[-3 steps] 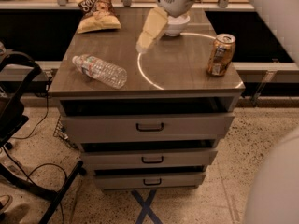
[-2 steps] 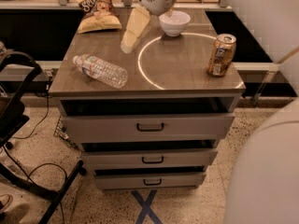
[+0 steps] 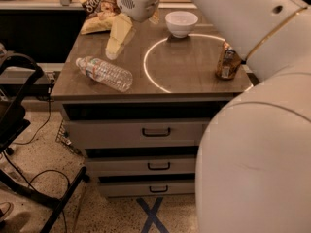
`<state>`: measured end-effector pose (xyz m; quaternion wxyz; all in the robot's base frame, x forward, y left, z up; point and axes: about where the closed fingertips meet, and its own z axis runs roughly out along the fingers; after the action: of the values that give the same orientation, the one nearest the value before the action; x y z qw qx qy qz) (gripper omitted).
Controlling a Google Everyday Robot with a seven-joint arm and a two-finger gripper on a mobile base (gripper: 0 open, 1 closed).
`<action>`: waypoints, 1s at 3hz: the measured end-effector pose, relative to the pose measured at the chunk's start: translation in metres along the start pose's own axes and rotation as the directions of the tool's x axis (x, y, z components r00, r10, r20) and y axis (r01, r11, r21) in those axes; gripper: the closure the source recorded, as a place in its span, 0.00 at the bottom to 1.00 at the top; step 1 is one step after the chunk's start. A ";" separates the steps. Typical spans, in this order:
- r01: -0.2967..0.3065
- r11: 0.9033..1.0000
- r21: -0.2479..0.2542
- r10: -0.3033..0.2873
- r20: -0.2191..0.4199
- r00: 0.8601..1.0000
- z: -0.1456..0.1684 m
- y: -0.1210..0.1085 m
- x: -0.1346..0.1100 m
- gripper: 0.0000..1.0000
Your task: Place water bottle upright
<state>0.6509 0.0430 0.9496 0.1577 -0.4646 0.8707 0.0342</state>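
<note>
The water bottle [image 3: 104,73] lies on its side near the front left of the cabinet top [image 3: 184,72], white cap pointing to the back left. It is clear and ribbed with a pale label band. My gripper [image 3: 113,51] hangs from the white wrist at the top of the view and points down-left, a little above and behind the bottle's middle and base end. It is apart from the bottle and holds nothing that I can see.
A golden-brown drink can [image 3: 227,62] stands at the right edge. A white bowl [image 3: 181,23] and a chip bag [image 3: 97,8] sit at the back. My white arm [image 3: 252,144] fills the right. A black frame [image 3: 19,130] stands on the floor at left. Drawers [image 3: 155,131] are below.
My gripper has moved left and forward from near the bowl to just behind the bottle's middle and base end. The bottle, can and bowl have not moved.
</note>
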 end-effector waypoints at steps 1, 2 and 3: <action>0.003 1.000 -0.012 -0.004 -0.048 0.999 0.019 0.019 -0.016 0.00; -0.010 1.000 -0.025 0.008 -0.093 0.996 0.042 0.034 -0.033 0.00; -0.026 0.999 -0.046 0.020 -0.122 0.992 0.070 0.045 -0.053 0.00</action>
<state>0.6584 0.1252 0.8956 0.0929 -0.4594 0.8829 0.0283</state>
